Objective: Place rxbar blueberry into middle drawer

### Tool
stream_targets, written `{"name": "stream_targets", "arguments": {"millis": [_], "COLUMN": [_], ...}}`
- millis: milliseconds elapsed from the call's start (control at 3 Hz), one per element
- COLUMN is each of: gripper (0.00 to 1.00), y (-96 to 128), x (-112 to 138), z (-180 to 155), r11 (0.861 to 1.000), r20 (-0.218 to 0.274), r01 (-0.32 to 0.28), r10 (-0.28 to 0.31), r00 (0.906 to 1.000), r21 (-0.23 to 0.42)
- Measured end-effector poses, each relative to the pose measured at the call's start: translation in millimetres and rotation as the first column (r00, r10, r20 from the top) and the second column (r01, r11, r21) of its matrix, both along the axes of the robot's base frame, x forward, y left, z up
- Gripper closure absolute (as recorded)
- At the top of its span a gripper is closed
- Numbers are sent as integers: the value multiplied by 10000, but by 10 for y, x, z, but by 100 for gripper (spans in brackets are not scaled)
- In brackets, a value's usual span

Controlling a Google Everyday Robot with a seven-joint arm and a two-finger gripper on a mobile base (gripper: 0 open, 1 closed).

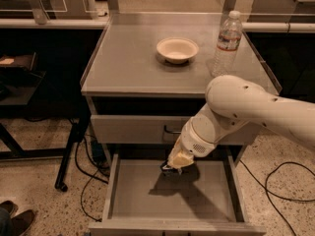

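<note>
The grey cabinet's top surface [125, 63] fills the upper middle of the camera view. My white arm [256, 107] comes in from the right edge, crosses in front of the closed upper drawer front [128, 129], bends at a fat elbow and points down and to the left.

Below it the middle drawer [142, 200] is pulled fully out, and what I can see of its floor is bare. Opening it is done, and so is carrying the bar here, in my judgement. What is left is to let go over the floor and lift the arm clear.

On the surface a water bottle [227, 41] stands upright near the right edge, with a pale bowl [177, 49] beside it to the left. Neither is in my way.

My gripper [173, 165] hangs inside the drawer near its back wall, low over the floor, with its shadow just beneath it. The wrist hides it, so I cannot tell whether it is clamped or spread.

A small dark shape at its tip I take to be the rxbar blueberry [165, 168], not yet lying flat on the floor.
</note>
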State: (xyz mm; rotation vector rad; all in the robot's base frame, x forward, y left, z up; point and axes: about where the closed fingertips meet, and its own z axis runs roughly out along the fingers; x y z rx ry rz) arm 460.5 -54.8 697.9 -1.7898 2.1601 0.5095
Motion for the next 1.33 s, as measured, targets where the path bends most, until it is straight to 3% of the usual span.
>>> {"name": "stream_targets", "arguments": {"millis": [333, 667, 1000, 1333], "gripper": [100, 100, 100, 100], "y": [-1, -155, -269, -284], "x": [0, -33, -19, -1], "z": [-2, -385, -812, -991], "r11": [10000, 9952, 9785, 9673], "r20": [-4, -745, -1569, -1950], "r01": [5, 751, 1568, 1904], "r10": [-5, -703, -1353, -1568], "r00": [10000, 9947, 9783, 9682], "r21": [4, 625, 1336, 1675]}}
